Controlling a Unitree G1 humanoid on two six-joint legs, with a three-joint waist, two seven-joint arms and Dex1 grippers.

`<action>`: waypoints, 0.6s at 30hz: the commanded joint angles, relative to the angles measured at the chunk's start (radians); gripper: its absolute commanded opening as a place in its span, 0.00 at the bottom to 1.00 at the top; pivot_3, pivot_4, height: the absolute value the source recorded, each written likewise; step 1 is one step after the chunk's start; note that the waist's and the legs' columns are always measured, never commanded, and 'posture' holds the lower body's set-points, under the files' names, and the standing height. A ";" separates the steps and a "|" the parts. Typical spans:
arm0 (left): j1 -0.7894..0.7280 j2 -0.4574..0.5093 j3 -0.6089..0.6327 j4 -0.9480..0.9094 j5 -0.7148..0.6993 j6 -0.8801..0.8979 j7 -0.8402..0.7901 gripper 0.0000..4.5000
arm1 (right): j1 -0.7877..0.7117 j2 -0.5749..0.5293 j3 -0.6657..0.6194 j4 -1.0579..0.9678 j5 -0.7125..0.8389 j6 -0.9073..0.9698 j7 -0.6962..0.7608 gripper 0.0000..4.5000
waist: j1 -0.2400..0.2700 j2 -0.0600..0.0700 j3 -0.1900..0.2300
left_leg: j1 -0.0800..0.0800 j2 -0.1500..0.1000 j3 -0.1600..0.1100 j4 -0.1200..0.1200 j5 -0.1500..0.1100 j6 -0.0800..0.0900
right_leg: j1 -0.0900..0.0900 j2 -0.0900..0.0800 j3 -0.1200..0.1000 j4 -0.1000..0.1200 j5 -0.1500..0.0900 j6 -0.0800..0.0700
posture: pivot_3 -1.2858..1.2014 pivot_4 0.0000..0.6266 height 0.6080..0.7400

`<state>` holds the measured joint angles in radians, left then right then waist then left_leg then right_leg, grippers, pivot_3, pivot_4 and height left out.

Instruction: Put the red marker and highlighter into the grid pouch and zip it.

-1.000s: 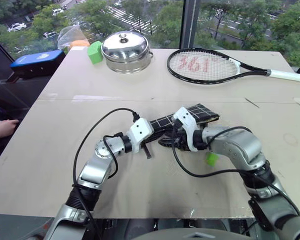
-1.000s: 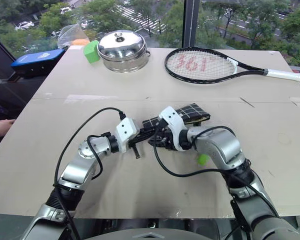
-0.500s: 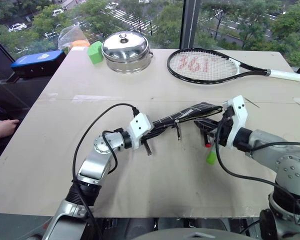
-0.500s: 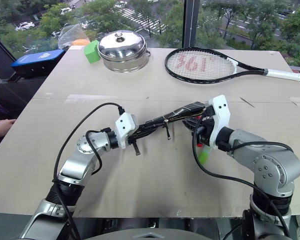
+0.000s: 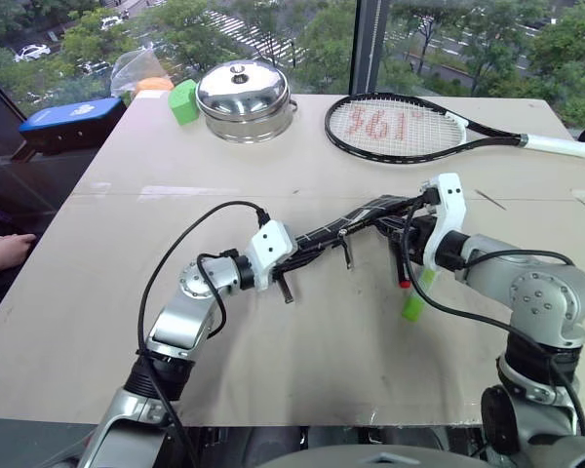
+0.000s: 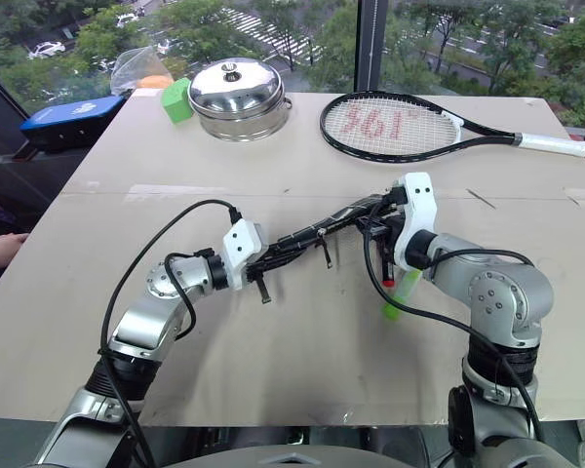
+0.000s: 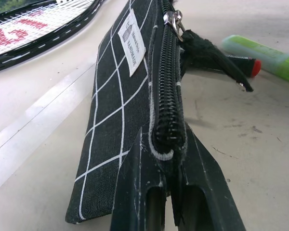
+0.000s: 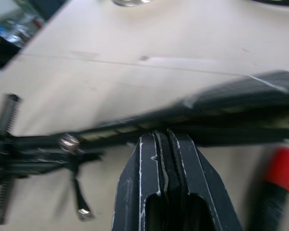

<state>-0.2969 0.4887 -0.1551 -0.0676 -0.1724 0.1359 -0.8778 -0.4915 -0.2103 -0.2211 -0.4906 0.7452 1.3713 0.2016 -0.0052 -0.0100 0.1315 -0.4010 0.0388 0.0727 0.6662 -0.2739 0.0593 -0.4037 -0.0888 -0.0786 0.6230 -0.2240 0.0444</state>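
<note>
The grid pouch [image 5: 356, 224], black with white lines, hangs above the table with its zipper edge up. My left gripper [image 5: 291, 255] is shut on the pouch's near end, and its fingers [image 7: 135, 183] clamp the zipper edge. The zipper pull [image 7: 173, 19] and its cord [image 5: 347, 255] hang near the pouch's middle. My right gripper [image 5: 407, 232] is shut, its tips [image 8: 164, 134] against the pouch's far end; whether fabric is pinched is unclear. The red marker [image 5: 401, 268] and lime highlighter [image 5: 412, 304] are just below that gripper, outside the pouch.
At the back of the table stand a steel lidded pot [image 5: 244, 97], a green block [image 5: 184, 101] and a tennis racket [image 5: 400, 127]. A blue case [image 5: 73, 117] sits off the table's left corner. A person's hand [image 5: 5, 252] rests at the left edge.
My right gripper shut and moved right and up from the pouch's middle to its far end. The pouch's far end rose off the table. My left gripper kept its hold.
</note>
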 commanded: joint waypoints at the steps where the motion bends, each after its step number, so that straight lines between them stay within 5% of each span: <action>1: -0.002 -0.001 0.025 -0.031 -0.019 -0.014 0.008 0.00 | -0.001 -0.028 -0.036 -0.070 0.074 0.012 0.041 0.00 | 0.001 0.000 0.000 | 0.000 0.000 0.000 0.000 0.000 0.000 | 0.000 0.000 0.000 0.000 0.000 0.000 | 0.52 0.24 1.00; 13: -0.006 0.002 0.018 -0.044 -0.036 -0.008 -0.010 0.00 | -0.003 -0.085 -0.001 -0.013 0.002 -0.030 -0.019 0.00 | -0.002 0.000 0.000 | 0.000 0.000 0.000 0.000 0.000 0.000 | 0.000 0.000 0.000 0.000 0.000 0.000 | 0.52 0.24 1.00; 18: -0.009 -0.004 0.016 -0.007 -0.028 -0.041 -0.024 0.00 | -0.021 -0.190 0.230 0.033 -0.152 -0.165 0.036 0.00 | -0.003 0.000 0.000 | 0.000 0.000 0.001 0.000 0.000 0.000 | 0.000 0.000 0.001 0.000 0.000 -0.001 | 0.52 0.24 1.00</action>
<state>-0.2915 0.4865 -0.1483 -0.0669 -0.1890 0.1304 -0.8928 -0.4872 -0.3435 -0.1045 -0.4474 0.6724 1.2997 0.1952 -0.0083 -0.0096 0.1318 -0.4009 0.0386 0.0736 0.6662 -0.2739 0.0593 -0.4039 -0.0889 -0.0777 0.6228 -0.2246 0.0434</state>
